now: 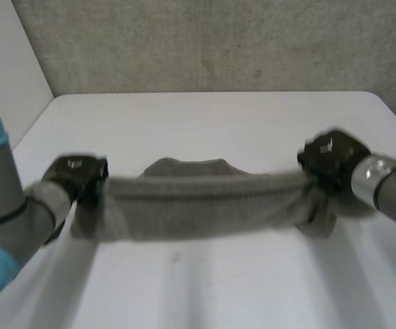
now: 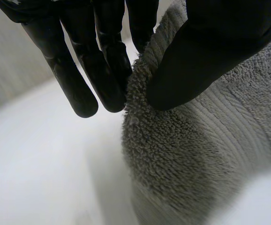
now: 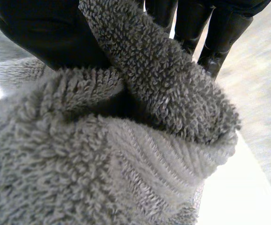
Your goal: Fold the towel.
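Observation:
A grey terry towel [image 1: 205,205] hangs stretched between my two hands above the white table [image 1: 212,123], with part of it sagging onto the table behind. My left hand [image 1: 78,177] holds the towel's left end; in the left wrist view its thumb [image 2: 206,51] and fingers [image 2: 105,70] pinch the towel's edge [image 2: 173,154]. My right hand [image 1: 331,161] grips the right end, where the cloth bunches. In the right wrist view the towel [image 3: 102,159] is bunched between the thumb [image 3: 41,33] and the fingers [image 3: 210,33].
A grey textured wall [image 1: 218,41] rises behind the table's far edge. A pale panel [image 1: 6,68] stands at the left. Bare table surface lies in front of the towel and beyond it.

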Available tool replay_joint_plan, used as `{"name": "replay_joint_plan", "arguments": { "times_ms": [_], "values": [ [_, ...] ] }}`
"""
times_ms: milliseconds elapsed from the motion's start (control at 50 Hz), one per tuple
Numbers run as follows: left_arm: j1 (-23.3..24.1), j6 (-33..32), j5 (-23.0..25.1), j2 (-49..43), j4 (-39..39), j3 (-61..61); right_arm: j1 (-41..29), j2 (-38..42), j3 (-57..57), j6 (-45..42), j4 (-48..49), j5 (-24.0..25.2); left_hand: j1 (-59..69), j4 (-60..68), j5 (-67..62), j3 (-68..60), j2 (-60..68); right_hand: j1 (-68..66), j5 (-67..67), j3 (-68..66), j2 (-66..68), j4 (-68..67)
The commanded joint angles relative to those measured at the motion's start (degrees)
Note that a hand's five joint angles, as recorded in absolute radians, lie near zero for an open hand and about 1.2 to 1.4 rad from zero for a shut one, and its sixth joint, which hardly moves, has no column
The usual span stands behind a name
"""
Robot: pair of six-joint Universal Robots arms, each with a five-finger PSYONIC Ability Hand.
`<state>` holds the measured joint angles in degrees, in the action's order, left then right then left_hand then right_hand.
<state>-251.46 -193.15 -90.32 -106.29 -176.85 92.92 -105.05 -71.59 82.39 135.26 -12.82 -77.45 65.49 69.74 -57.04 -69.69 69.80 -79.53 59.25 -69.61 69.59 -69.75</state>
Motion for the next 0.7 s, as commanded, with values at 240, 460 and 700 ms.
{"name": "replay_joint_plan", "arguments": {
  "times_ms": [240, 460, 700],
  "values": [
    [1.2, 5.9, -4.8, -3.0, -24.5, -33.4, -3.0, -2.1, -11.6, 12.3, 46.8, -7.7, 14.5, 10.3, -13.0, -10.3, 10.2, -0.5, 10.7, -10.4, 10.4, -10.2],
    [0.6, 5.8, -2.2, -0.3, -22.5, -6.6, -2.7, 1.2, -3.6, 11.4, 19.3, -3.8, 14.5, 10.3, -13.0, -10.3, 10.2, -0.5, 10.7, -10.4, 10.4, -10.2],
    [1.1, 1.5, -0.8, -5.7, -23.2, 11.9, -2.3, 11.6, 8.0, 9.8, 14.5, -2.3, 14.5, 10.3, -13.0, -10.3, 10.2, 27.4, -17.1, 17.5, -17.5, 17.6]
  ]
}}
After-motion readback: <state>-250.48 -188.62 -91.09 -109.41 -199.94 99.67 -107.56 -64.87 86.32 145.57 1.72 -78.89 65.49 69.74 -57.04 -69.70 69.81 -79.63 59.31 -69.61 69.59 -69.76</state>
